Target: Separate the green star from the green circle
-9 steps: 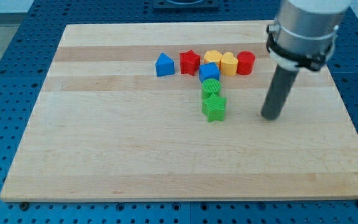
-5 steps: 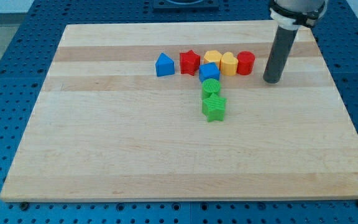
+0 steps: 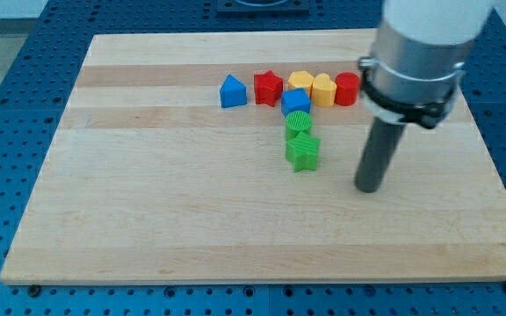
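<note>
The green star (image 3: 302,153) lies near the board's middle, touching the green circle (image 3: 299,123) just above it. The circle touches a blue cube (image 3: 295,102) above it. My tip (image 3: 369,187) rests on the board to the right of the green star and slightly below it, apart from every block.
A row of blocks runs along the upper middle of the wooden board (image 3: 148,193): a blue triangle-like block (image 3: 232,91), a red star (image 3: 269,87), two yellow blocks (image 3: 301,82) (image 3: 323,89) and a red cylinder (image 3: 347,88), partly behind the arm.
My tip first moved up toward the red cylinder's right, then came back down and left to beside the green star. No block has moved.
</note>
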Controlling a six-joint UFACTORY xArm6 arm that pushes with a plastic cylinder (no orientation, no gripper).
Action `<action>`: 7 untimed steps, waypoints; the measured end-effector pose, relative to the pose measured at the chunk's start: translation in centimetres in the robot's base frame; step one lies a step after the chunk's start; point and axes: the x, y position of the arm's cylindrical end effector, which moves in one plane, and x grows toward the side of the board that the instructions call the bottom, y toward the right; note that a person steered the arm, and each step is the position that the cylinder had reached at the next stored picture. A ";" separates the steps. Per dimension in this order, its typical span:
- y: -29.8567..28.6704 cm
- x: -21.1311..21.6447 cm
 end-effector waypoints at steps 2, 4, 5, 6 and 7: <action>-8.6 3.6; -12.4 -4.5; -12.1 -4.0; -9.6 -3.4; -5.7 -3.4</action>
